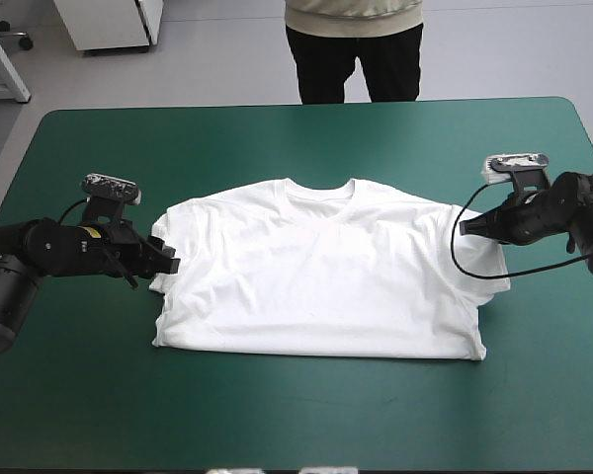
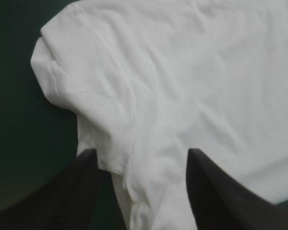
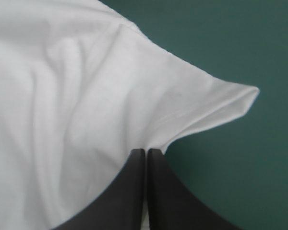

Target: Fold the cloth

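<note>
The white T-shirt (image 1: 316, 267) lies spread flat in the middle of the table, collar toward the far edge. My left gripper (image 1: 168, 259) is at the shirt's left sleeve. In the left wrist view it (image 2: 141, 153) stands open, with the side seam and sleeve of the T-shirt (image 2: 192, 86) between and ahead of its fingers. My right gripper (image 1: 465, 227) is at the right sleeve. In the right wrist view it (image 3: 146, 151) is shut on the T-shirt's sleeve, which is drawn into folds that meet at the tips.
The teal-green cover (image 1: 296, 415) shows on every side of the shirt, widest toward the table's front edge. Bare cover also lies beside each sleeve, outside both grippers.
</note>
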`<action>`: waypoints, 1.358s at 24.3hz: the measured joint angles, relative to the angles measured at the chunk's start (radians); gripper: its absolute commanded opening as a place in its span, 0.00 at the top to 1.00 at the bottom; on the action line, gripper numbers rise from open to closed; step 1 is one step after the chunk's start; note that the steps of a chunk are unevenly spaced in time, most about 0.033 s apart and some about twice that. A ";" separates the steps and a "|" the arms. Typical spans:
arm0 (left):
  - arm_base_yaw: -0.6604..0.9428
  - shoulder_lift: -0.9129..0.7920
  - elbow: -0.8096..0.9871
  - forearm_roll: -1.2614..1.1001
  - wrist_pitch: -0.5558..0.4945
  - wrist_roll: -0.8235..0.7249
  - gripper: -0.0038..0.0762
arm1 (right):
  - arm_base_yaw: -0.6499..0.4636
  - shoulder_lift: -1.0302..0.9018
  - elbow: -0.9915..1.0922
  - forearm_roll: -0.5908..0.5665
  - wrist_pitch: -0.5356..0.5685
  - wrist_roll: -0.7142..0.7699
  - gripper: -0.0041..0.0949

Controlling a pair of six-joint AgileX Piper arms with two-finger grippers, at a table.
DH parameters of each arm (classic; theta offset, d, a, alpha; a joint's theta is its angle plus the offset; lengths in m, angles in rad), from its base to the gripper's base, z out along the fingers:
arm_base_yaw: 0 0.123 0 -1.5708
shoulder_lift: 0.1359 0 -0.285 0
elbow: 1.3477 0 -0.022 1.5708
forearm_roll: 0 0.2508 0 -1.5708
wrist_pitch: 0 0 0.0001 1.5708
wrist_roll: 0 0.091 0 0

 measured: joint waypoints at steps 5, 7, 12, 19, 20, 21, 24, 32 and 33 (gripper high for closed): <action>0.000 0.000 0.000 0.002 0.006 0.000 0.44 | 0.202 -0.008 0.000 0.022 0.006 -0.011 0.97; 0.000 0.000 0.000 0.004 0.026 0.000 0.44 | 0.316 0.034 0.000 0.040 -0.002 0.018 0.97; 0.000 0.000 0.000 0.055 0.068 -0.004 0.44 | 0.389 0.186 0.000 0.045 -0.037 0.037 0.72; 0.000 0.000 0.000 0.071 0.071 -0.066 0.44 | 0.390 0.210 0.000 0.046 -0.065 -0.005 0.48; 0.000 0.000 0.000 0.078 0.071 -0.079 0.44 | 0.390 0.195 0.000 0.046 -0.068 -0.006 0.49; 0.000 0.000 0.000 0.085 0.071 -0.093 0.44 | 0.390 0.173 0.000 0.046 -0.073 -0.006 0.50; 0.000 0.000 0.000 0.126 0.063 -0.149 0.44 | 0.390 0.081 0.000 0.041 -0.090 -0.009 0.51; 0.014 0.109 -0.003 0.271 -0.090 -0.349 0.44 | 0.390 -0.201 0.000 0.043 -0.055 -0.010 0.51; 0.024 0.143 -0.005 0.255 -0.108 -0.354 0.44 | 0.390 -0.226 0.000 0.044 -0.045 -0.011 0.51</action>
